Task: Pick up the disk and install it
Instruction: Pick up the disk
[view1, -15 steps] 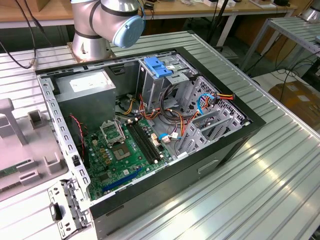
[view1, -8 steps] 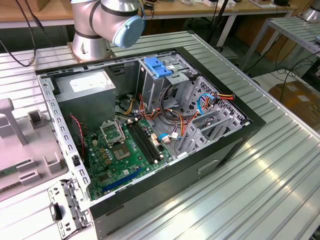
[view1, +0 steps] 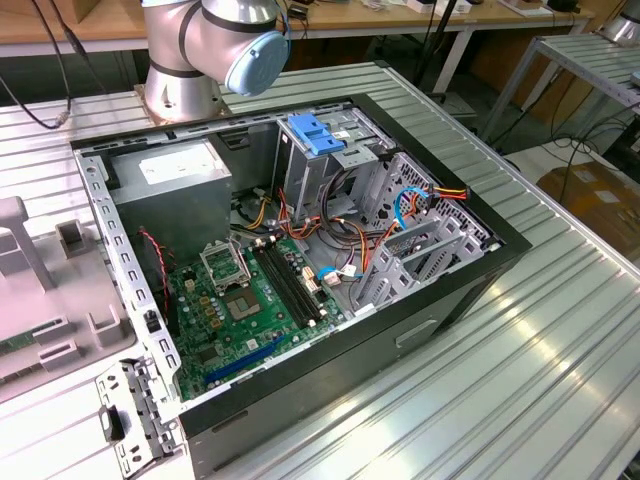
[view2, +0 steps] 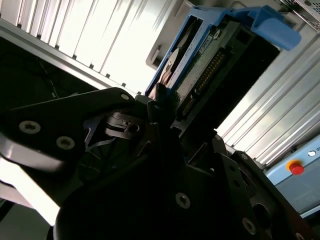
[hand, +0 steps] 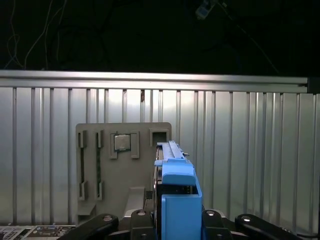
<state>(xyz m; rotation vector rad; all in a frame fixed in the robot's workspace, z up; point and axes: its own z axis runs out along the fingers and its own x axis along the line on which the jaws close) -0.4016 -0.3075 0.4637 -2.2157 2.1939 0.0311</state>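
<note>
A ribbed metal tabletop (view1: 560, 380) carries everything in the exterior view. An open black computer case (view1: 400, 340) lies on its side in the middle of that frame, its inside facing up. Inside, toward the lower left, is a green circuit board (view1: 240, 310). A grey power box (view1: 170, 185) sits above it, toward the upper left. A metal drive cage (view1: 330, 170) stands in the upper middle, with a blue plastic piece (view1: 315, 135) on top of it. Orange, red and blue wires spread across the case to the exterior view's right of the cage.

The base and a blue-capped joint of the silver robot arm (view1: 215, 40) rise at the top of the frame, just behind the case. A grey plastic tray (view1: 40, 300) with slots rests on the tabletop at the exterior view's left, beside the case.

In both wrist views the dark hand (hand: 176, 222) is closed on the disk (hand: 177, 192), with one finger (hand: 210, 222) pressed against each long side. The disk stands on edge in that grip, its bright blue rails and tab pointing away from the hand, above the tabletop and clear of it. In the first wrist view the grey tray lies just beyond the disk, and a small square chip (hand: 122, 142) sits in one of its pockets.

The second wrist view shows the disk's (view2: 220, 60) dark face, a row of connector pins and the blue tab (view2: 272, 25). A red button (view2: 296, 167) on a pale blue box is off to one side.
</note>
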